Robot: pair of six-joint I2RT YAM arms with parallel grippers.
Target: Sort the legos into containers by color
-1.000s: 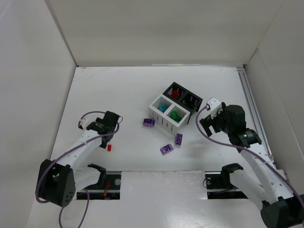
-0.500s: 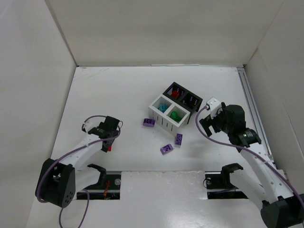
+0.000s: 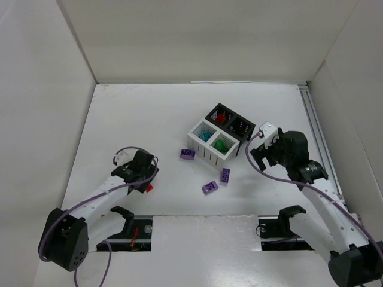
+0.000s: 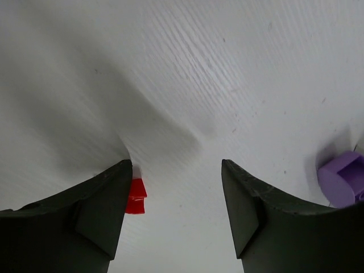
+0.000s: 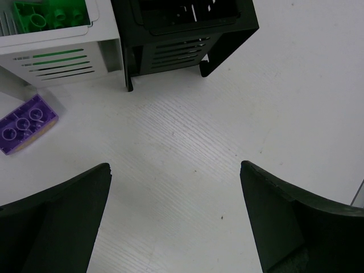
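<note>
Left gripper (image 4: 175, 170) has slid along the bench's near edge, nudging the red lego (image 4: 135, 197) sideways. Its fingers are half-closed and grip nothing yet. Right gripper (image 5: 174, 168) has its fingers spread wide, empty.

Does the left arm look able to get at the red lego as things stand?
Probably yes: the left gripper is open right over the table, the red lego sits in the gap beside one finger, and nothing else lies between them. A purple lego lies outside the jaws.

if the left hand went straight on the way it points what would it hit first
Likely the bare table, straight between the fingers of the left hand; depth is unclear. The red lego beside one finger might get clipped.
</note>
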